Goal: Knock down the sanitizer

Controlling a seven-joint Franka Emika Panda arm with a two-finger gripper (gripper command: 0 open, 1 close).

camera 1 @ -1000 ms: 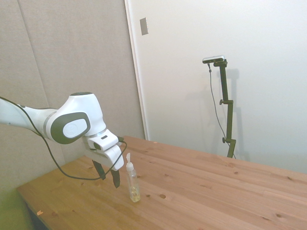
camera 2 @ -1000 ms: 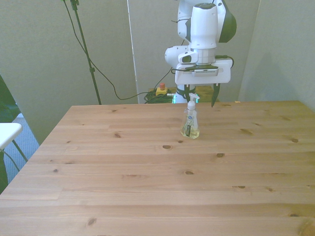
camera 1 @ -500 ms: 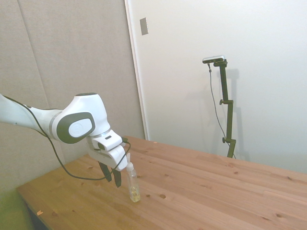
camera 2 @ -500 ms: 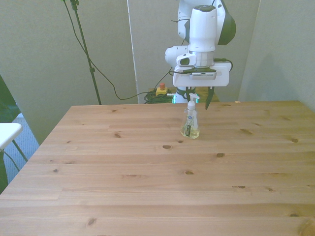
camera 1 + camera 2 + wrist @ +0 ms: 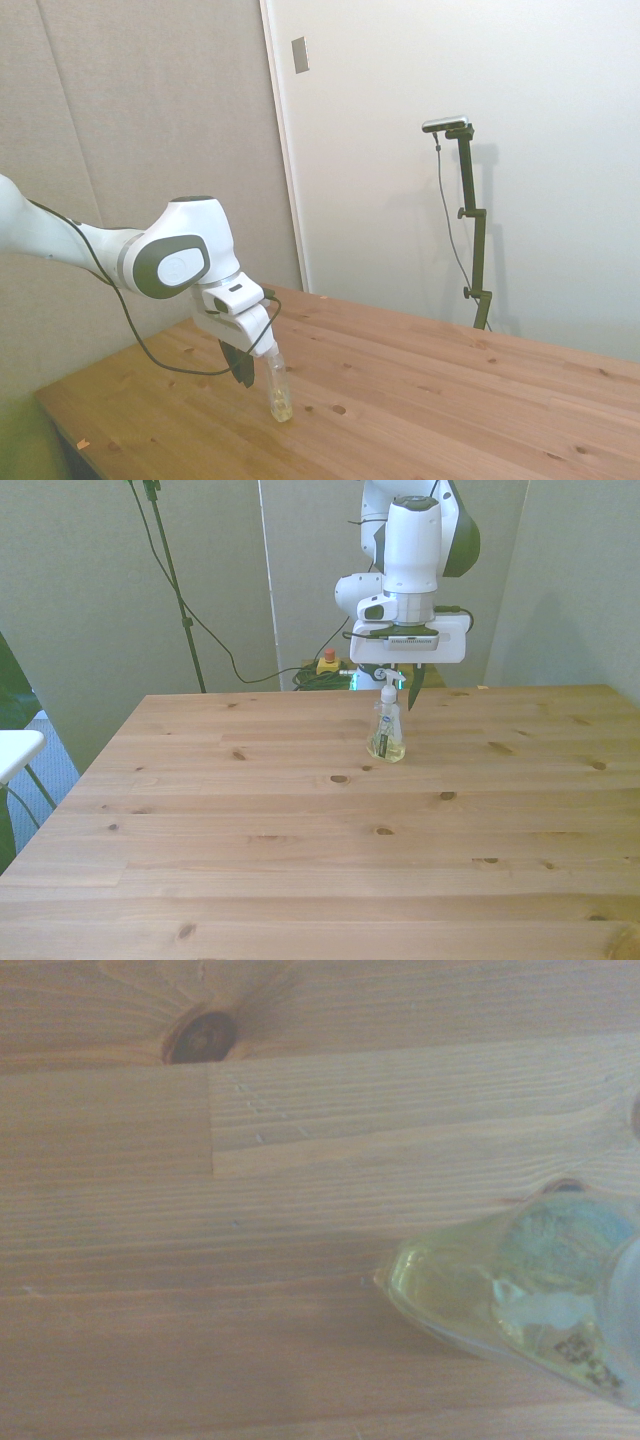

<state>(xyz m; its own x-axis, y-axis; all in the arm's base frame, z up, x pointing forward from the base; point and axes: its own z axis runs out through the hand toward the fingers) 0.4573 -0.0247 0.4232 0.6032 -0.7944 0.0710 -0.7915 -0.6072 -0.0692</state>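
The sanitizer is a small clear bottle with a white pump cap and a little yellowish liquid. It stands upright on the wooden table, toward the far edge. In the side view the sanitizer has my gripper right beside its upper part, on the side toward the arm. From the front, the gripper hangs just behind the pump cap, its dark fingers drawn close together with nothing held between them. The wrist view shows the sanitizer's yellowish base from above, blurred.
A dark cable loops from the arm down and back up to the gripper in the side view. A white object sits off the table at the front view's left. Wooden tabletop stretches out in front of the bottle.
The gripper has moved closer to the bottle's top and its fingers have drawn together from a wide-open stance. The bottle has stayed upright in the same spot.
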